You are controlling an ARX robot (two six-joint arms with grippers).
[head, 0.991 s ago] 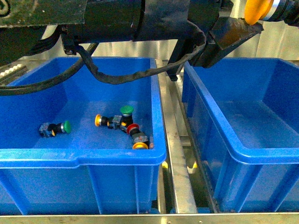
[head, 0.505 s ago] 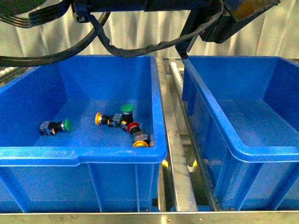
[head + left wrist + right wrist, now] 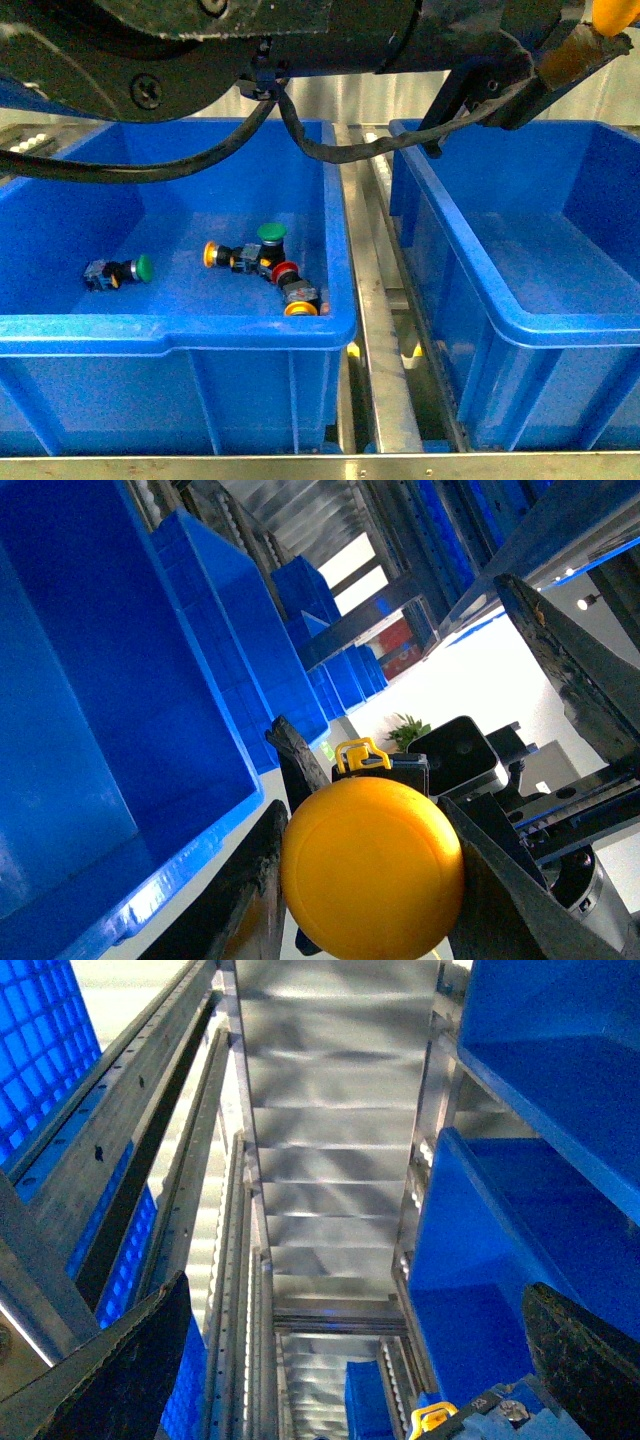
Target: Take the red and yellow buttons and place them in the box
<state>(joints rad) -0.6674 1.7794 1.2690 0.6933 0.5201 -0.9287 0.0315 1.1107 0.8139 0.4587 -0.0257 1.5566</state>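
Your left gripper (image 3: 372, 875) is clamping a yellow-capped button (image 3: 372, 868) between its two fingers (image 3: 245, 900), and the round cap is facing the wrist camera. In the front view this arm (image 3: 300, 35) is reaching across the top of the picture, and the held button is showing at the top right corner, higher than the rim of the right box (image 3: 520, 325). Your right gripper (image 3: 357, 1300) is standing with its jaws wide apart. In the left box (image 3: 180, 335) the other buttons are lying on the floor. A red button (image 3: 284, 272) is sitting in a tight cluster with a green button (image 3: 271, 233), a yellow button (image 3: 211, 255) at the cluster's left end and another yellow one (image 3: 300, 309) near the front wall. A second green button (image 3: 143, 268) is lying apart, further to the left
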